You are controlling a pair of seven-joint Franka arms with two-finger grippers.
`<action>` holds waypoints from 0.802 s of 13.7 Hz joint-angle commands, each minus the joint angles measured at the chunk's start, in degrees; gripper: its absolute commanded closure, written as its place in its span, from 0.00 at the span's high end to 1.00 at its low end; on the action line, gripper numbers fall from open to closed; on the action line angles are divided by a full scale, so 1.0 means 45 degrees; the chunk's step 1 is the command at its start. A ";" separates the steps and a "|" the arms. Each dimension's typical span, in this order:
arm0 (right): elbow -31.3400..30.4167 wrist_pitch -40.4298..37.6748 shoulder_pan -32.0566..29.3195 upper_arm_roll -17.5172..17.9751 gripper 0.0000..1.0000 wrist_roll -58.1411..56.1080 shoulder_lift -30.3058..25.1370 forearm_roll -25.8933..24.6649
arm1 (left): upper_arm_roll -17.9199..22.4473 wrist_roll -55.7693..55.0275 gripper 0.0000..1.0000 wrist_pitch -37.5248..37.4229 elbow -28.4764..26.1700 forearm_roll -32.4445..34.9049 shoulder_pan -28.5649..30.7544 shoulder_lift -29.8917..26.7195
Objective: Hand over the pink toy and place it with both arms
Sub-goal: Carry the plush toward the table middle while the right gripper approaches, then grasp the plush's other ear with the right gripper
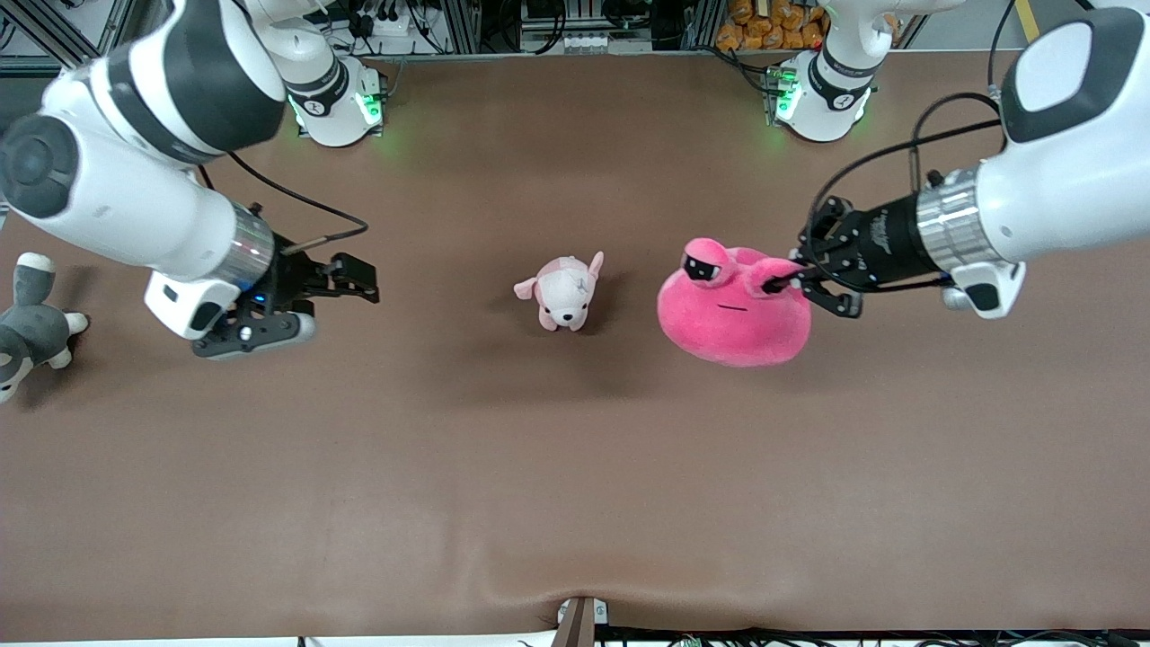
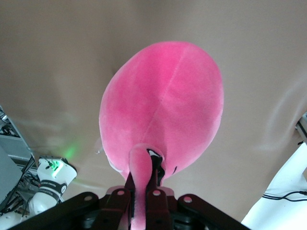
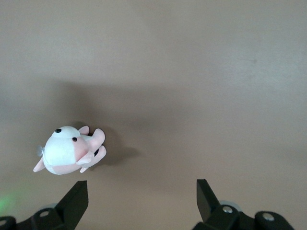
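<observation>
The pink toy [image 1: 732,310] is a hot-pink blob plush with two bulging black eyes. My left gripper [image 1: 783,281] is shut on one of its eye bulges and holds it up over the table, toward the left arm's end. In the left wrist view the toy [image 2: 163,110] hangs from my closed fingers [image 2: 154,179], which pinch a pink fold. My right gripper [image 1: 355,279] is open and empty in the air toward the right arm's end of the table. Its fingers [image 3: 76,201] stand wide apart in the right wrist view.
A small pale pink and white puppy plush [image 1: 564,292] stands on the brown table between the two grippers; it also shows in the right wrist view [image 3: 67,151]. A grey and white plush animal [image 1: 27,323] lies at the right arm's end of the table.
</observation>
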 commanded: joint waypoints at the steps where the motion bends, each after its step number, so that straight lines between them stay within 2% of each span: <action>1: 0.0215 -0.0031 0.0434 -0.0099 1.00 -0.1521 0.0101 0.0513 | -0.0092 -0.0890 0.00 0.0133 0.0294 -0.0182 -0.0399 0.0055; 5: 0.0215 0.1333 0.0671 -0.0099 1.00 -0.4099 0.0627 0.1666 | -0.0054 -0.1944 0.00 0.0933 0.0274 -0.0201 -0.1258 0.0074; 8: 0.0273 0.1434 0.0865 -0.0099 1.00 -0.5683 0.0765 0.2542 | -0.0073 -0.2823 0.00 0.1674 0.0294 -0.0201 -0.2039 0.0230; 11: 0.0586 0.1434 0.1098 -0.0079 1.00 -0.8099 0.0765 0.4065 | -0.0034 -0.3507 0.00 0.2260 0.0274 -0.0182 -0.2704 0.0270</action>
